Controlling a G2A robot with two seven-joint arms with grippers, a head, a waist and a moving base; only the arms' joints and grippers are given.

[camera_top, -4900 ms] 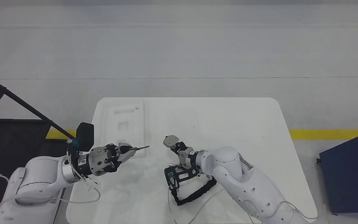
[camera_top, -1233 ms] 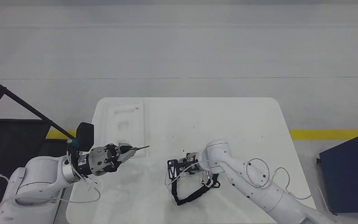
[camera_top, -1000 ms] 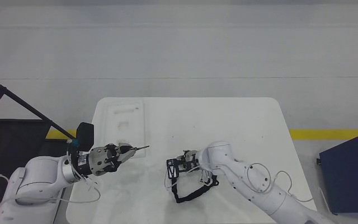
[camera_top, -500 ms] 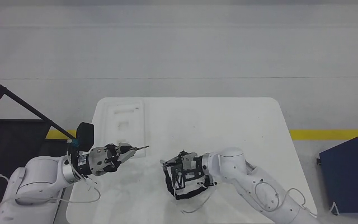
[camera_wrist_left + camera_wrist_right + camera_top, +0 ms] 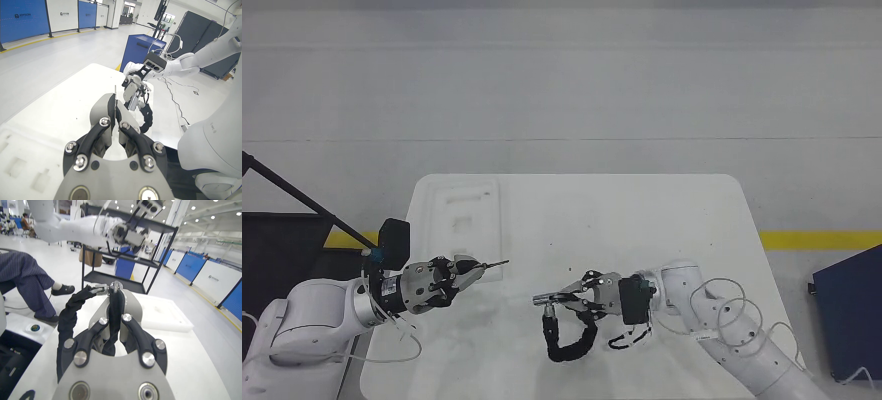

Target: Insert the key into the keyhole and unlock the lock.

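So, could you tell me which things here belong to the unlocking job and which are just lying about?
In the job:
thin metal key in the left claw
black cable lock with silver metal body in the right claw

Lying about:
white foam tray with cut-outs

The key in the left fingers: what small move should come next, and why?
Probably ease the left gripper toward the lock, lining the blade with its end. The key is clamped, pointing at the lock, which the right gripper holds; a gap separates them.
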